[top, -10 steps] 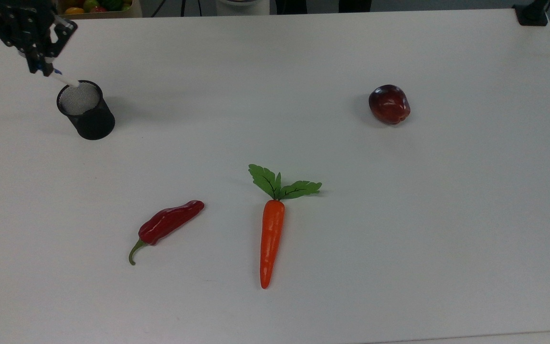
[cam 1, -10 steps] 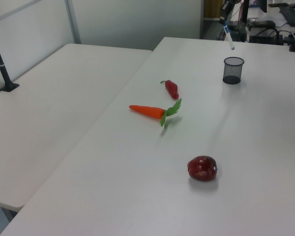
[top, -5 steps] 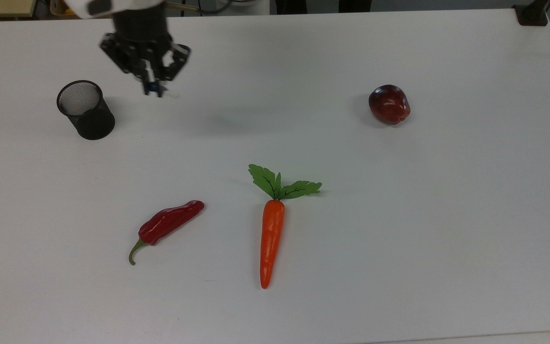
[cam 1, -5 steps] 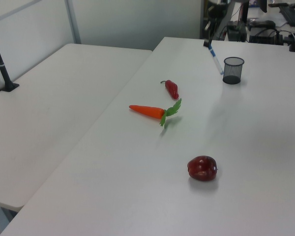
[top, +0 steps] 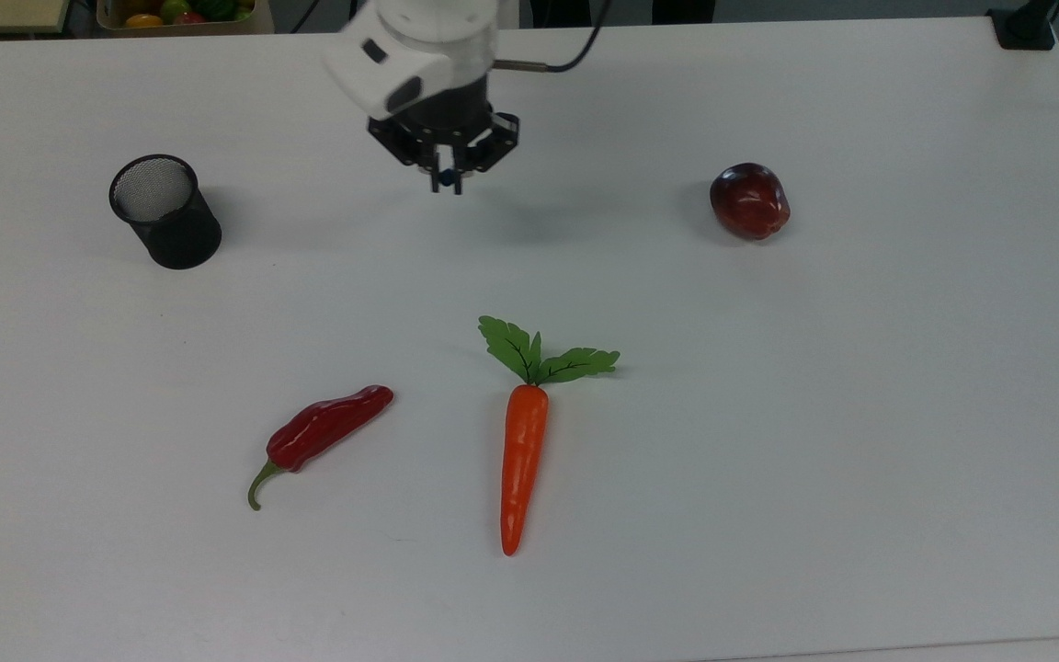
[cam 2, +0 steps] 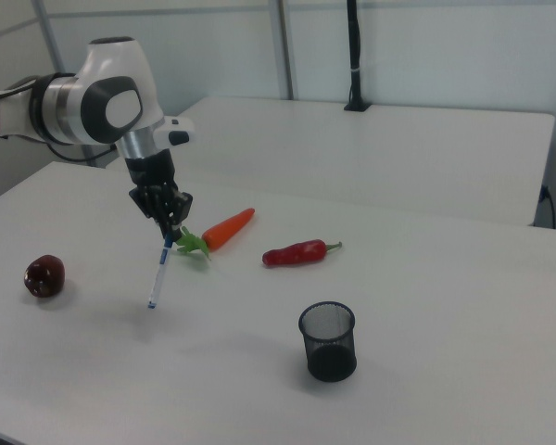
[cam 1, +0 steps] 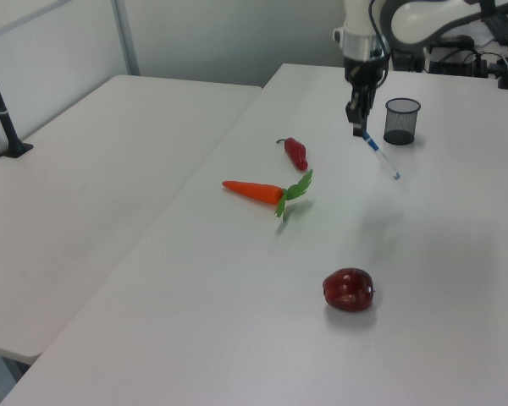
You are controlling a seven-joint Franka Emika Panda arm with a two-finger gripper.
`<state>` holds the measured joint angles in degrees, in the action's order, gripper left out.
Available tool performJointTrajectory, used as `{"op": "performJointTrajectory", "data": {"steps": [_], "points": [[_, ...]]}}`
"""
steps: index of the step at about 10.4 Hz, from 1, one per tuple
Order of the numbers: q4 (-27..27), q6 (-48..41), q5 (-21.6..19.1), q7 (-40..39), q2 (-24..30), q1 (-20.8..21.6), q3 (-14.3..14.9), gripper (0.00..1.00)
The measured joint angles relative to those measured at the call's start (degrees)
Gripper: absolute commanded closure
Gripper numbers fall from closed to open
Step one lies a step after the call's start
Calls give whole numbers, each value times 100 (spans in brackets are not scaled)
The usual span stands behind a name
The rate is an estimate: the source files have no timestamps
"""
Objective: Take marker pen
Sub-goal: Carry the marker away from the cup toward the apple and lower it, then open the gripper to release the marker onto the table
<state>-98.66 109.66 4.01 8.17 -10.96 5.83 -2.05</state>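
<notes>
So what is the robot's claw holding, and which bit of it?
The claw holds the marker pen by its blue-capped top end; the rest hangs below.

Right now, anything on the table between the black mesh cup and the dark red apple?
No. In the top view, bare white table runs from the black mesh cup to the dark red apple; the gripper holds the white marker pen above that line.
</notes>
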Motion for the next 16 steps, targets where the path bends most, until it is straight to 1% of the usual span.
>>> {"op": "performJointTrajectory", "data": {"steps": [1, 2, 5, 6, 7, 8, 9, 16], "points": [[-64, -32, 0, 12, -48, 7, -101, 95], [-119, -36, 0, 13, -138, 24, -142, 95], [-132, -33, 0, 30, -562, 151, -176, 91], [-127, -32, 0, 43, -656, 182, -176, 83], [-125, -32, 0, 46, -698, 188, -176, 63], [-122, -32, 0, 47, -709, 187, -175, 29], [-118, -32, 5, 48, -709, 186, -175, 0], [113, -32, 23, 60, -693, 178, -175, 0]]}}
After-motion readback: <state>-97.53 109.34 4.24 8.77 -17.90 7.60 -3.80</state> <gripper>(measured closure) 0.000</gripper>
